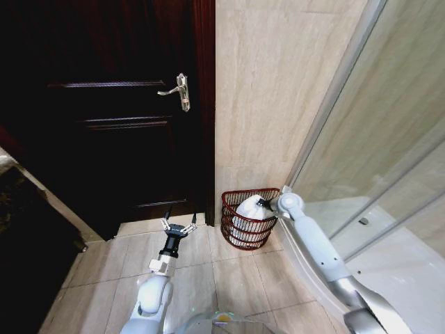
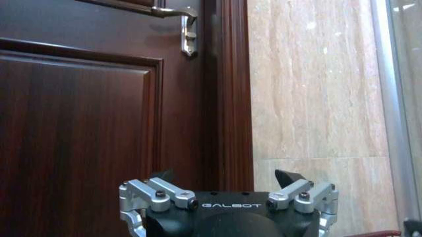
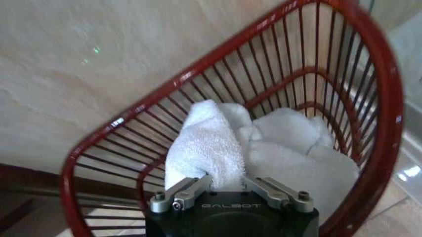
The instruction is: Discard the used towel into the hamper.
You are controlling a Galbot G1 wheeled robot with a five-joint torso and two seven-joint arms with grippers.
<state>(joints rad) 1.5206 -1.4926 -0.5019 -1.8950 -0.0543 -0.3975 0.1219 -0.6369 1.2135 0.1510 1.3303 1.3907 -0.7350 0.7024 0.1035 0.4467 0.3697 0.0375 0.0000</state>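
The right gripper [image 3: 223, 181] has its metal fingers [image 3: 187, 189] pinched on a fold of the white terry-cloth towel [image 3: 209, 143], which stands up from between them and spreads into a soft heap beyond. The heap lies inside the round dark red open-weave wire hamper [image 3: 386, 123], whose curved rim and thin bars ring the cloth on every side in the right wrist view. From the head camera, the right gripper [image 1: 265, 204] sits at the hamper's [image 1: 240, 238] top edge with the towel [image 1: 247, 211] mounded white within the wire; the basket stands on the beige tiled floor [image 1: 236, 278], close against the pale stone-look wall [image 1: 264, 104] and beside a glass shower partition [image 1: 389, 139]. The silver right arm [image 1: 316, 250] stretches out to it. The left gripper [image 1: 179, 226], fingers [image 2: 290, 177] spread apart and holding nothing, hangs low before the dark wooden door [image 1: 104, 125], below its silver lever handle [image 1: 179, 89].
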